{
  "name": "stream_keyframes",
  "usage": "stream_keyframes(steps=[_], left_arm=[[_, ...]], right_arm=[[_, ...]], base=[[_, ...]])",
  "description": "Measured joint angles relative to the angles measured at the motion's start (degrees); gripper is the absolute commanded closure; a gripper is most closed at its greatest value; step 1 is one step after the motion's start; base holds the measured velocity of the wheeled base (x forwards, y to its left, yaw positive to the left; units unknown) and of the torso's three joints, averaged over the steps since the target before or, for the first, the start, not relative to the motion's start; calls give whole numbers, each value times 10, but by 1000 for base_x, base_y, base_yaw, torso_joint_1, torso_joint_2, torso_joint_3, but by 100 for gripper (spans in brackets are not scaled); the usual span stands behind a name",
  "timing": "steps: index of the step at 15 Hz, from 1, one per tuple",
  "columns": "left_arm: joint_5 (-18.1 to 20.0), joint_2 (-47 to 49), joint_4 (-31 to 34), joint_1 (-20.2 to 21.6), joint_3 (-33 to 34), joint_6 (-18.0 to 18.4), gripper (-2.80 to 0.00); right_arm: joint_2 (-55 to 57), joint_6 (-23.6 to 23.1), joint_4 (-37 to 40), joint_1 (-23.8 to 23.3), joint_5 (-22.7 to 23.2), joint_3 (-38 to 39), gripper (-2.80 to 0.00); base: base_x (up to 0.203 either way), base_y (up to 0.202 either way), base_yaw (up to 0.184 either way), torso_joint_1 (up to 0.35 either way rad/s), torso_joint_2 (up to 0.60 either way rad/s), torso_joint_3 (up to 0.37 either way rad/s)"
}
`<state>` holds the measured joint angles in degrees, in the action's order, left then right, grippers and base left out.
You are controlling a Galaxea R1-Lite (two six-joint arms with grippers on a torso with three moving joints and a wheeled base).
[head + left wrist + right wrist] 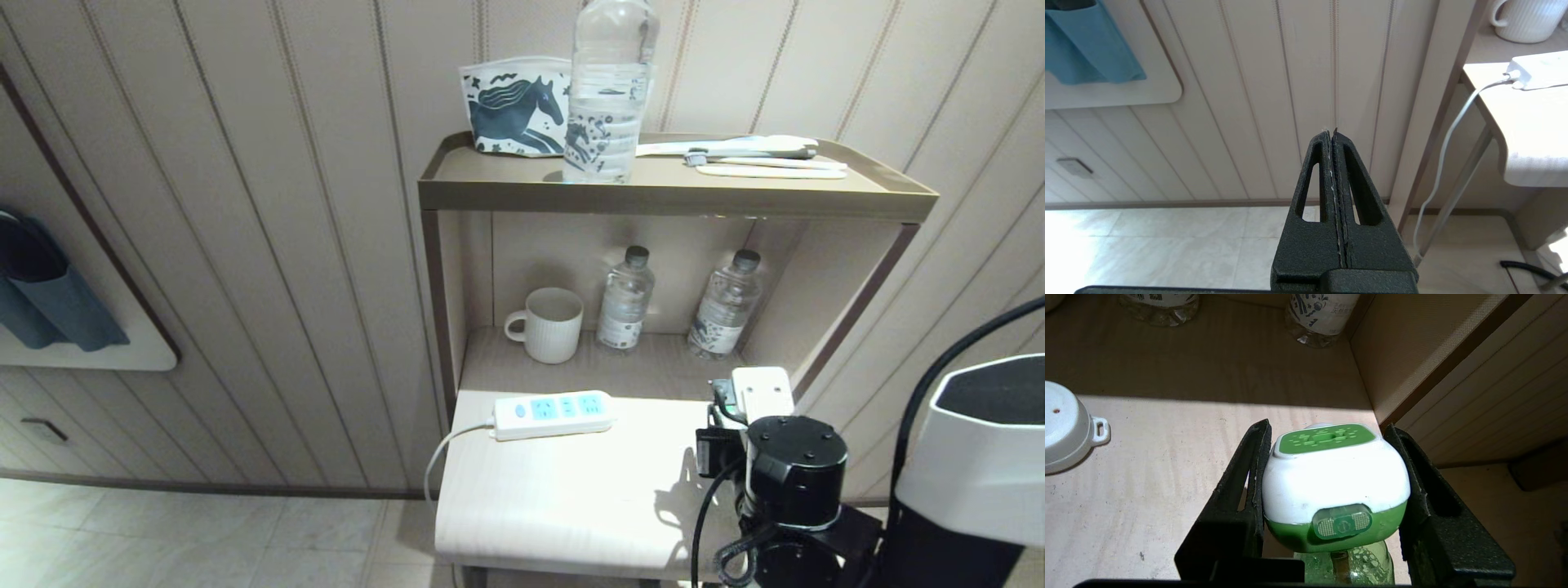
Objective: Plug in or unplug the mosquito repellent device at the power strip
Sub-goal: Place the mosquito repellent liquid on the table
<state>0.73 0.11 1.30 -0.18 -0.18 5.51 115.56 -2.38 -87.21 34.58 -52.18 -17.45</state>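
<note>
Three socket faces on the power strip point(553, 415) stood bare, so the plugging-in was judged not yet done. The strip lay flat at centre frame of the head view, on the back part of the pale desk point(563, 506), its white cord point(445, 457) running off the desk's left edge. The right hand point(1327, 473) appeared at lower right of that view, well apart from the strip. In the right wrist view its two fingers point(1249, 465) were clamped on the sides of the mosquito repellent device point(1335, 479), with the white and green head between them and the green liquid bottle below. The pickup was therefore taken as complete. What remained, by this reading, was to carry the device leftward to the strip, line its prongs up with a socket and press it home. The prongs themselves could not be seen. The left hand point(1334, 136) was parked off the desk, its fingers pressed together on nothing, facing the panelled wall.
</note>
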Motion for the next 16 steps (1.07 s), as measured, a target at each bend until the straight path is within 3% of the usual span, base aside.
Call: stream_keyframes(steps=[8,11,16], left_arm=[[0,0,-2,0,-1,-12,0],[0,0,-2,0,-1,-12,0],[0,0,-2,0,-1,-12,0]], right_arm=[[-3,-19,0,18,3,17,0],[-16,-30,0,22,38,19,0],[-19,-44,0,21,42,11,0]], base=[[0,0,0,0,0,0],[0,0,0,0,0,0],[0,0,0,-8,20,12]])
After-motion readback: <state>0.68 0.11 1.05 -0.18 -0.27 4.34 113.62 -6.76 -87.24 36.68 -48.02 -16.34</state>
